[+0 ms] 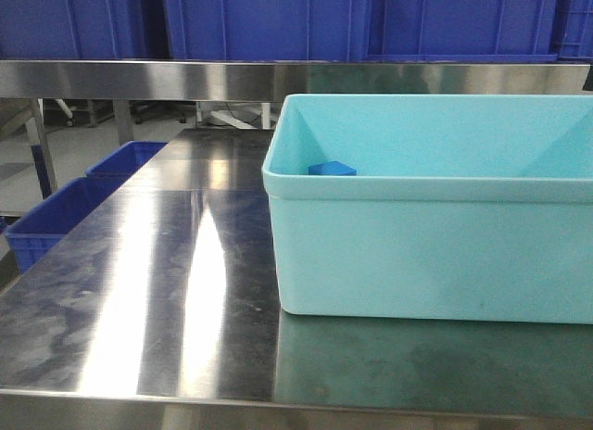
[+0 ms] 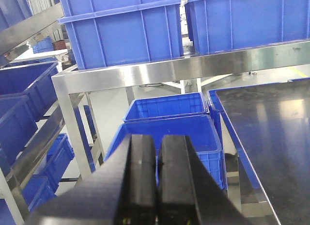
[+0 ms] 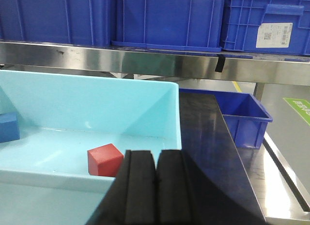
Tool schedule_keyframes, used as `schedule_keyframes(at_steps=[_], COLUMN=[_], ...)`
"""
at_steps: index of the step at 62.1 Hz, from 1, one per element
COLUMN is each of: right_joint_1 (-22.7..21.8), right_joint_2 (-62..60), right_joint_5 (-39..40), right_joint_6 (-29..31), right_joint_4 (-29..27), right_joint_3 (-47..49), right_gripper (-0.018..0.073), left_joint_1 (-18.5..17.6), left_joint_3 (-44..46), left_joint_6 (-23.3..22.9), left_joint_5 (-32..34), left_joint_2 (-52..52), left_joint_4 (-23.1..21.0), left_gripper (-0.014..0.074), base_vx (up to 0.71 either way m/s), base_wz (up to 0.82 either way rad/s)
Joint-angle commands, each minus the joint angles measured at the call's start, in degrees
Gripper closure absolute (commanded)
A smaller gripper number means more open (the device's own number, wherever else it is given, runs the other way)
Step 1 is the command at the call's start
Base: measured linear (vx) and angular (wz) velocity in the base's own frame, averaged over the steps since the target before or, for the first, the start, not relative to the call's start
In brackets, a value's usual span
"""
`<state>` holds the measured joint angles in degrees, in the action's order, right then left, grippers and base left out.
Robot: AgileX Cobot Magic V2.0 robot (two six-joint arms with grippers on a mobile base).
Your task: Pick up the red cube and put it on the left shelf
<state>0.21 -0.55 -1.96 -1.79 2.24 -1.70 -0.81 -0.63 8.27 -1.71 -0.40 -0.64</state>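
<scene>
**Quick rundown of where everything sits**

So the tub (image 1: 435,254) sits on the right side of the table (image 1: 139,291). Inside it, the cube (image 3: 105,159) lies near the front wall, with a second block (image 1: 332,169) further left, toward the back. The shelf (image 1: 139,78) runs behind the table, big crates (image 1: 269,22) lined up on top. Off the table's left edge, lower down, two smaller crates (image 1: 56,217) stand one behind the other.
</scene>
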Motion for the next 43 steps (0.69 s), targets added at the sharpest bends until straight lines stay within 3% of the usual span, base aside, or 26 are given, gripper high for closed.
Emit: schedule_keyframes(at_steps=[1, 31, 43], right_joint_1=[-0.2, -0.2, -0.2], right_joint_2=[-1.1, -1.1, 4.7], right_joint_5=[5.1, 7.4, 5.3], right_joint_6=[0.2, 0.2, 0.2], right_joint_4=[0.0, 0.0, 0.0], right_joint_3=[1.5, 1.5, 4.9], right_gripper=[0.0503, 0.0503, 0.0503], left_joint_1=[-0.4, -0.4, -0.4], left_joint_3=[-1.3, -1.3, -1.3], left_joint_6=[0.0, 0.0, 0.0], left_joint_5=[5.2, 5.2, 5.2], left_joint_2=[0.0, 0.0, 0.0], left_joint_4=[-0.3, -0.3, -0.3], left_gripper=[0.0491, 0.0491, 0.0491], base_vx=[0.00, 0.00, 0.00], base_wz=[0.00, 0.00, 0.00])
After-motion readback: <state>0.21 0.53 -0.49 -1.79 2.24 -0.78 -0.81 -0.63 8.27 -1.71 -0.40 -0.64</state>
